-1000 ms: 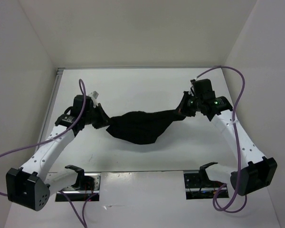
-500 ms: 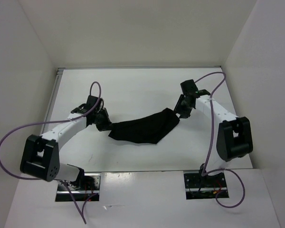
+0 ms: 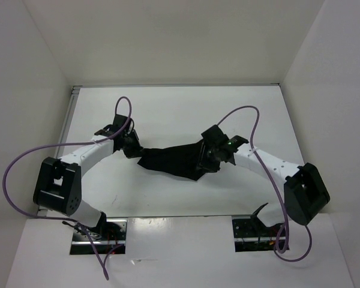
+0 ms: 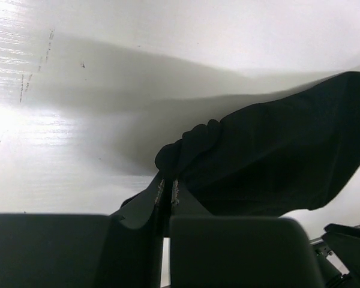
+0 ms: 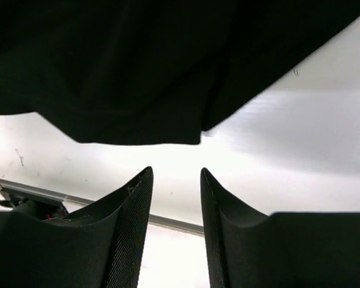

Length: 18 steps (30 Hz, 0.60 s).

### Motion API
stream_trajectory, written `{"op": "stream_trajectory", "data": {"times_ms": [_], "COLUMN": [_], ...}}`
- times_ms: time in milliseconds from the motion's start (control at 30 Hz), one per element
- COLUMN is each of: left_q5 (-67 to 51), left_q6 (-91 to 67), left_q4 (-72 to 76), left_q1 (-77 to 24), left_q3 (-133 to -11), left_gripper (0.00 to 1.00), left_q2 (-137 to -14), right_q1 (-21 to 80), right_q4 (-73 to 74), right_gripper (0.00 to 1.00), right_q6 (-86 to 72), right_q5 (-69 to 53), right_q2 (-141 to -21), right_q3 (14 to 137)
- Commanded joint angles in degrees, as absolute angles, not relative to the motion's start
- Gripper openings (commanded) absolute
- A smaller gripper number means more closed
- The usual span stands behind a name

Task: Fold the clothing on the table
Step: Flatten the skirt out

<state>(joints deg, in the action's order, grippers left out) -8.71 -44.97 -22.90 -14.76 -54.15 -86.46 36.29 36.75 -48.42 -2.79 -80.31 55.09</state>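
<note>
The black clothing (image 3: 171, 159) lies in a crumpled band across the middle of the white table (image 3: 168, 108). My left gripper (image 3: 135, 148) is shut on its bunched left end; in the left wrist view the fingertips (image 4: 167, 186) pinch a roll of the clothing (image 4: 276, 150). My right gripper (image 3: 205, 163) hovers over the garment's right part and stands open. In the right wrist view my right gripper (image 5: 175, 174) has nothing between its fingers, and the clothing (image 5: 138, 72) hangs just beyond them over the table (image 5: 300, 120).
White upright walls (image 3: 42, 90) close the table on the left, back and right. Two metal mounting plates (image 3: 99, 231) (image 3: 255, 231) sit at the near edge. Purple cables (image 3: 246, 111) loop off both arms.
My right gripper has opened and let go of the clothing's right end, then swung left and nearer, over the garment. The cloth has dropped and shortened. My left gripper stays shut on its end.
</note>
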Motion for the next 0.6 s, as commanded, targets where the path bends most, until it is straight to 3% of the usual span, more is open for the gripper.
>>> {"op": "stream_trajectory", "data": {"times_ms": [0, 567], "left_q5": [-9.13, -9.14], "left_q6": [-44.38, -43.86], "left_q4": [-21.62, -21.62], "left_q1": [-14.5, -14.5], "left_q3": [-55.9, -56.43], "left_gripper": [0.0, 0.0], "left_q2": [-88.07, -88.59], "right_q1": [36.65, 37.79], "right_q4": [32.09, 25.75], "right_gripper": [0.43, 0.35], "right_q6": [-52.73, -52.12], "right_q5": [-4.83, -6.24], "right_q2": [-81.55, -97.81], "right_q3": [53.44, 55.02]}}
